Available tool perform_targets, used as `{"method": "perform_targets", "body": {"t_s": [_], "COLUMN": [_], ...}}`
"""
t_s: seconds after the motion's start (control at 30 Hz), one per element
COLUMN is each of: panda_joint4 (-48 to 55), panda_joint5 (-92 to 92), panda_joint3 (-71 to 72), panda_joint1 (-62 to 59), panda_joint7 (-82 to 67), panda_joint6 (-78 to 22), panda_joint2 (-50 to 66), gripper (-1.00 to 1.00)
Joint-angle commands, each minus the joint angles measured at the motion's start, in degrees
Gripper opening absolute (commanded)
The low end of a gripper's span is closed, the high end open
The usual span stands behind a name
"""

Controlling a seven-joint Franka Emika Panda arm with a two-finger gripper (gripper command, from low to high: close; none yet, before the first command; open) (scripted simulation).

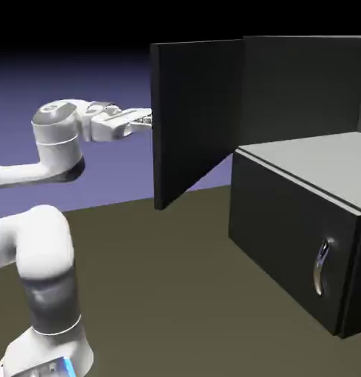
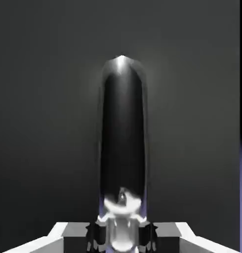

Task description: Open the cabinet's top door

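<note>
Up close in the hand view, the gripper (image 2: pixel 122 232) has its fingers clamped on the chrome handle (image 2: pixel 122 128), which runs straight away from the fingertips across the dark top door (image 2: pixel 49 123). Outside, the gripper (image 1: pixel 145 120) sits at the edge of the door (image 1: pixel 194 118), swung wide open from the cabinet (image 1: pixel 301 213) beyond it.

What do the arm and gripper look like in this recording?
The arm is glossy white with rounded, bulbous links, a grey band on its lower link and a light-blue glow at the base. The gripper is white with small, dark grey finger tips. No cables or markings show.
</note>
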Motion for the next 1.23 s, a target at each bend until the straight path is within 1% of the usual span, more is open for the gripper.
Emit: {"method": "perform_targets", "body": {"t_s": [0.0, 0.17, 0.47, 0.8, 1.2], "panda_joint4": [1.35, 10.16, 28.85, 49.62, 74.54], "panda_joint5": [1.63, 8.94, 16.92, 20.88, 21.91], "panda_joint3": [1.87, 10.86, 22.09, 29.08, 33.35], "panda_joint1": [-0.02, -2.77, -14.11, -28.76, -46.26], "panda_joint7": [-0.13, -0.74, -2.4, -5.44, -10.77], "panda_joint6": [-2.56, -15.02, -33.48, -49.73, -66.45], "panda_joint2": [0.3, 2.23, 4.54, 4.78, 3.85], "gripper": [-1.0, -1.0, -1.0, -1.0, -1.0]}}
